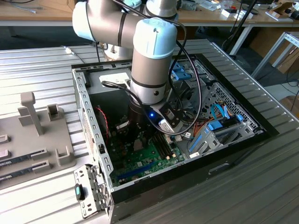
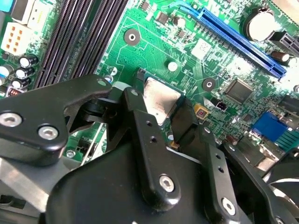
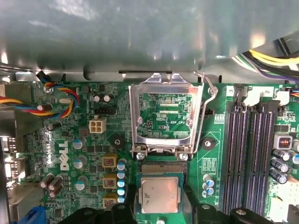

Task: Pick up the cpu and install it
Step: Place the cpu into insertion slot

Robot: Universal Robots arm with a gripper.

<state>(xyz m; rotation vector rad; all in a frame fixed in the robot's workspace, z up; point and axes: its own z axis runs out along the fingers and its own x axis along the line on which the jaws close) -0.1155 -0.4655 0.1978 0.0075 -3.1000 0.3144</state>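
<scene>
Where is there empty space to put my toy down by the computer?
Bare ribbed table lies at the exterior view's lower right, beside the computer case, and again between the grey tray and the far workbench. Inside the case it is crowded: the arm, the motherboard, and the pincer shut on the cpu.

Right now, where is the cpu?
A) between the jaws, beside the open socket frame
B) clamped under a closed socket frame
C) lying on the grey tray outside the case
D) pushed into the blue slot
A: in both wrist views the cpu sits between the black jaws, next to the flipped-open socket frame.
</scene>
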